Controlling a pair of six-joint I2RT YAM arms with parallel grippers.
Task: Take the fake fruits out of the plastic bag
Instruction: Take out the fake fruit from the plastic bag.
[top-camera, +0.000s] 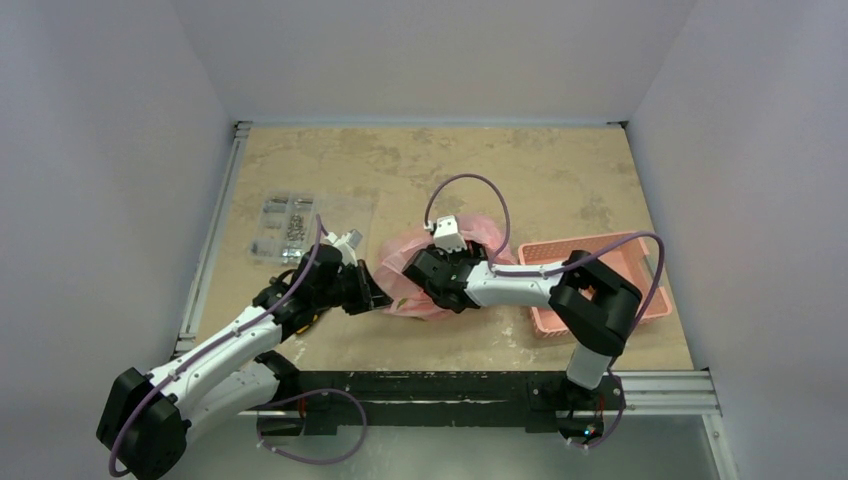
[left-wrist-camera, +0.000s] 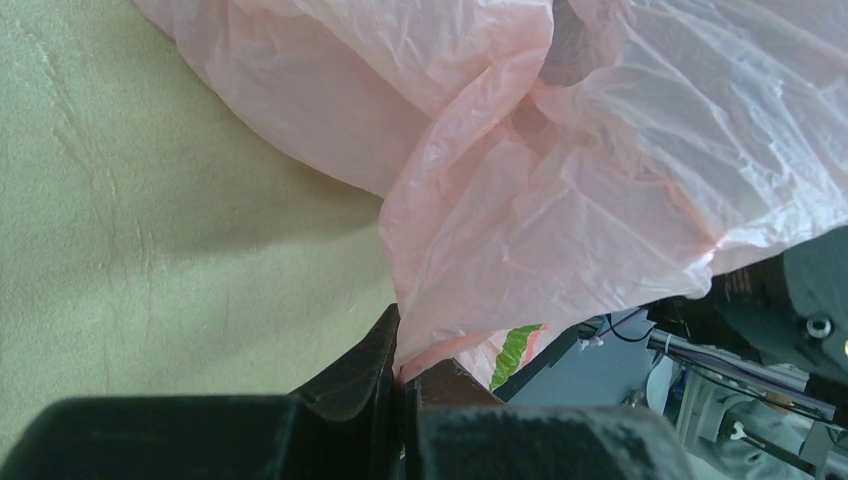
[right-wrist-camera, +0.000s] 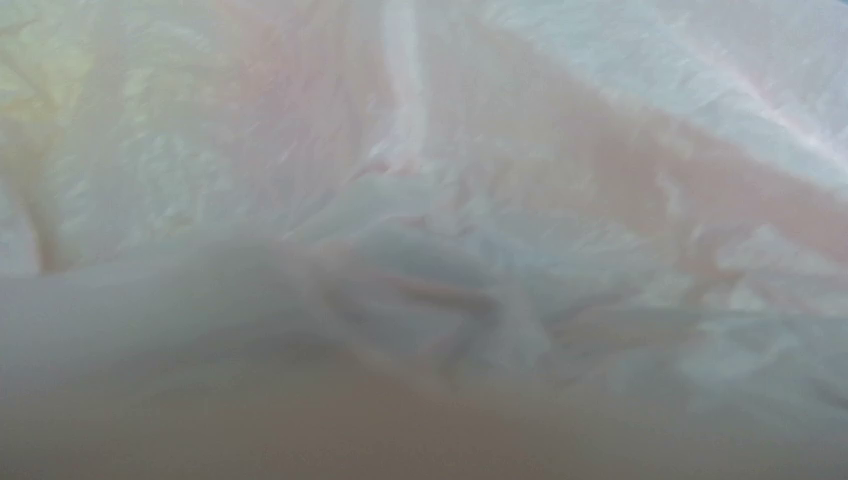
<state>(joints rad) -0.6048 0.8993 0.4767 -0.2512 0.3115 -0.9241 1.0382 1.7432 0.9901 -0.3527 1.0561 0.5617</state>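
Note:
The pink plastic bag (top-camera: 398, 258) lies crumpled at the table's middle. My left gripper (top-camera: 378, 298) is at the bag's left edge. In the left wrist view its jaws (left-wrist-camera: 402, 378) are shut on a pinched fold of the bag (left-wrist-camera: 560, 220), which rises from them. My right gripper (top-camera: 428, 272) reaches from the right into the bag, its fingertips hidden by the plastic. The right wrist view shows only blurred pink-white plastic (right-wrist-camera: 420, 180) close to the lens and no fingers. No fake fruit shows in any view.
A rigid pink basket (top-camera: 640, 250) stands right of the bag, partly behind the right arm. A clear compartment box of small metal parts (top-camera: 285, 228) lies at the back left. Metal rails run along the left edge (top-camera: 205, 260) and front edge (top-camera: 660, 385).

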